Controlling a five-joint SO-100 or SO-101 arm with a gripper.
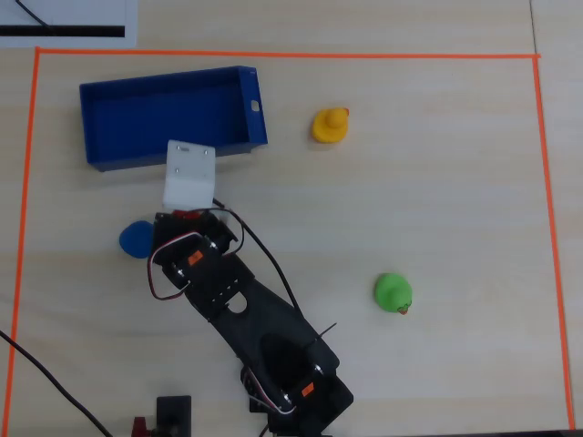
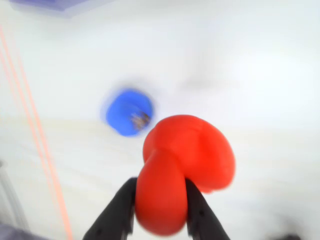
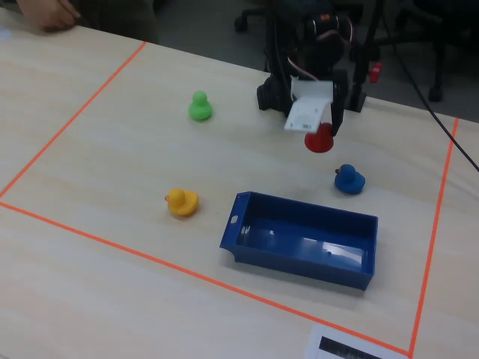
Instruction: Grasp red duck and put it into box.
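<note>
The red duck (image 2: 185, 165) is pinched between my gripper's two black fingers (image 2: 125, 205), with most of its body sticking out past the tips. My gripper (image 2: 160, 186) is shut on it and holds it above the table. In the fixed view the red duck (image 3: 319, 140) hangs under the gripper (image 3: 322, 134), behind the dark blue box (image 3: 299, 258). In the overhead view only a sliver of the red duck (image 1: 187, 215) shows under the white wrist plate; the gripper (image 1: 188, 217) is just in front of the open, empty box (image 1: 155, 114).
A blue duck (image 1: 137, 238) sits on the table left of the gripper, also in the wrist view (image 2: 129, 112). A yellow duck (image 1: 330, 125) stands right of the box and a green duck (image 1: 393, 293) farther right. Orange tape (image 1: 273, 55) frames the work area.
</note>
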